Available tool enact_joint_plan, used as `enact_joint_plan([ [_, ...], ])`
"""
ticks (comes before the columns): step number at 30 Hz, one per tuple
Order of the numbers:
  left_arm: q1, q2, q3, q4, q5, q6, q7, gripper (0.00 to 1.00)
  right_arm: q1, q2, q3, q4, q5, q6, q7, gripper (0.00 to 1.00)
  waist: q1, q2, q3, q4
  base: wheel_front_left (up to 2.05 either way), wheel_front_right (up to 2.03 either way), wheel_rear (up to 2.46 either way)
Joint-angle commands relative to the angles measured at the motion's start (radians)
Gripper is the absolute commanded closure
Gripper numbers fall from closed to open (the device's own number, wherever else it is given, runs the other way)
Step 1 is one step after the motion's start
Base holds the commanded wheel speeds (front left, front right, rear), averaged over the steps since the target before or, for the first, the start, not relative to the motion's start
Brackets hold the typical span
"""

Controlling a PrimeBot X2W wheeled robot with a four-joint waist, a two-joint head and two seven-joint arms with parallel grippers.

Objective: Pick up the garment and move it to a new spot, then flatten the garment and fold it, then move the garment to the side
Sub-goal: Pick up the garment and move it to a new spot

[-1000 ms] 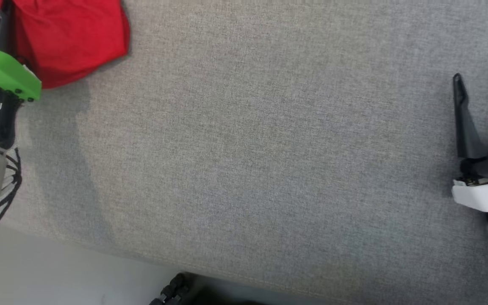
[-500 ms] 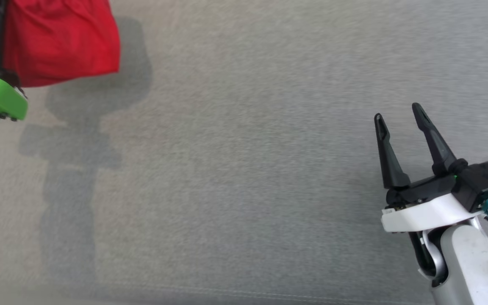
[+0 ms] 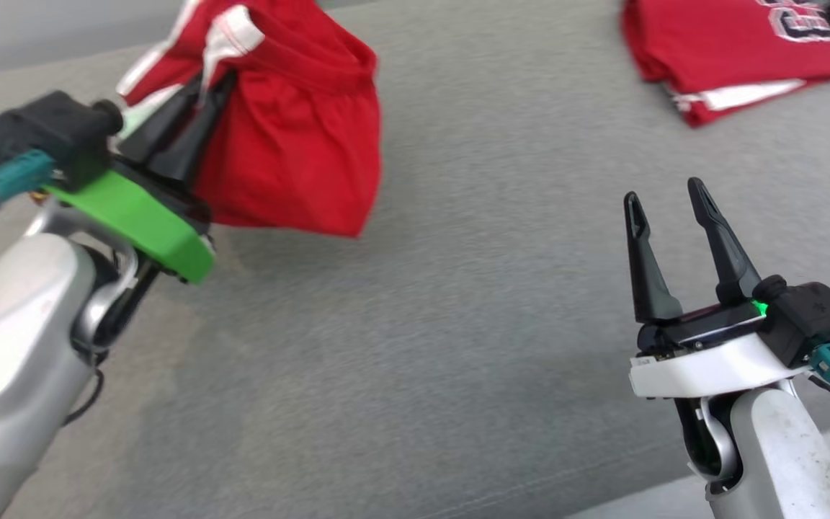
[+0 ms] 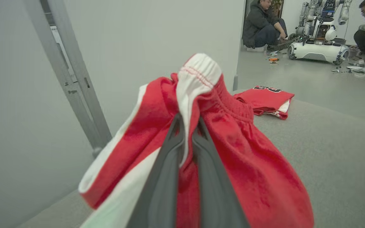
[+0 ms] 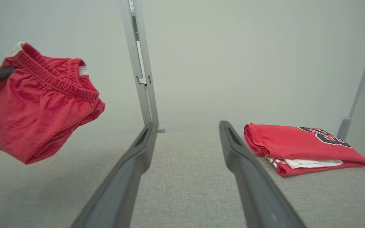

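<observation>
The grey table (image 3: 458, 324) has a wide bare stretch between the two arms; its near edge cuts across the lower right corner of the head view, and at its far side a pale wall rises with a slanted metal post (image 5: 139, 63) standing at the back edge; the folded shirt (image 3: 725, 50) lies flat at the far right, well apart from both arms.

The left gripper (image 3: 202, 90) has its two dark fingers pinched together on the shorts (image 3: 300, 144), clamping the white-trimmed waistband between them; the shorts hang bunched from that grip at the far left, seemingly lifted clear of the cloth surface, with a soft shadow beneath; the right gripper (image 3: 666, 193) stands with its jaws spread wide and nothing between them, hovering well above bare table near the right side.

The table covering is a coarse woven fabric; the shorts are red, loosely gathered at an elastic band, with white side stripes; the shirt is red with white edging and dark lettering, folded into a neat rectangle.
</observation>
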Motion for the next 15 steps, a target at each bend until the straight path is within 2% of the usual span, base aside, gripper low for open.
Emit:
enact_joint_plan([
  [1, 0.014, -0.01, -0.015, 0.0, 0.017, 0.001, 0.011, 1.0, -0.001, 0.009, 0.003, -0.006, 0.005, 0.0, 0.0, 0.0, 0.0, -0.0001, -0.039, -0.199, 0.0, 0.0, 0.0],
  [7, 0.005, -0.074, -0.083, 0.046, -0.01, -0.017, 0.085, 1.0, -0.026, 0.03, -0.017, -0.026, 0.018, 0.0, 0.0, 0.0, 0.0, -0.0001, 0.075, -0.257, 0.0, 0.0, 0.0],
  [12, -0.024, -0.122, -0.118, 0.144, -0.03, -0.027, 0.114, 1.0, -0.045, 0.039, -0.027, -0.038, 0.019, 0.0, 0.0, 0.0, 0.0, -0.0001, 0.174, -0.251, 0.0, 0.0, 0.0],
  [14, -0.034, -0.133, -0.14, 0.202, 0.005, -0.028, 0.103, 1.0, -0.057, 0.041, -0.028, -0.041, 0.019, 0.0, 0.0, 0.0, 0.0, -0.0001, 0.204, -0.241, 0.0, 0.0, 0.0],
  [15, -0.032, -0.143, -0.151, 0.231, 0.019, -0.029, 0.089, 0.73, -0.061, 0.042, -0.027, -0.043, 0.017, 0.0, 0.0, 0.0, 0.0, -0.0001, 0.216, -0.235, 0.0, 0.0, 0.0],
])
